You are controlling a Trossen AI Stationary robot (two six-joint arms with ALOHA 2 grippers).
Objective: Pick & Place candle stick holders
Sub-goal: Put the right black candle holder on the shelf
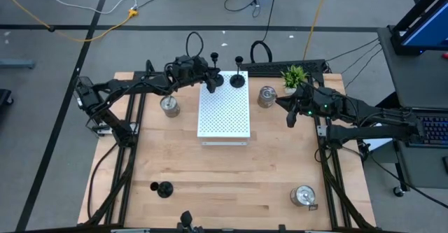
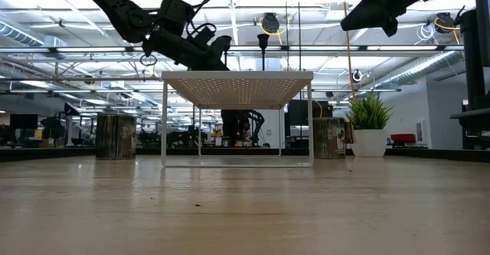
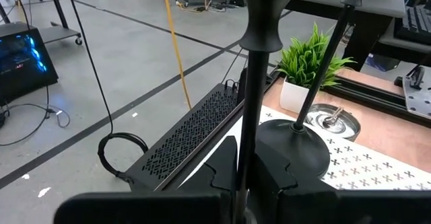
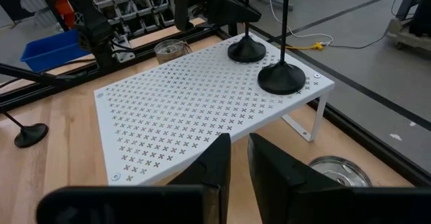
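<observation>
Two black round-based, thin-stemmed candle stick holders stand on the far edge of the white perforated rectangular board [image 1: 224, 112] in the high view: one [image 1: 212, 80] under the left gripper [image 1: 208, 79], the other [image 1: 238, 79] free beside it. Squat shiny silver-glass holders sit on the wooden table [image 1: 231, 184] at the board's left [image 1: 169, 106], its right [image 1: 267, 96] near the small green potted plant [image 1: 294, 75], and the near right corner [image 1: 304, 196]; a third black holder [image 1: 162, 189] stands near left. The right gripper [image 1: 291, 118] hovers off the board's right edge. Low view: the left gripper [image 2: 214, 54] sits just above the raised board [image 2: 237, 79], the free holder's stem [image 2: 262, 52] rising beside it. Left wrist view: the jaws are clamped on the thin stem [image 3: 252, 116]; the free holder's base [image 3: 293, 150] lies just beside. Right wrist view: the right jaws stand almost together, holding nothing. Likely hazards: the held holder sits close to the board's back edge, so an off-level release could tip it over; withdrawing sideways could knock its neighbour.
</observation>
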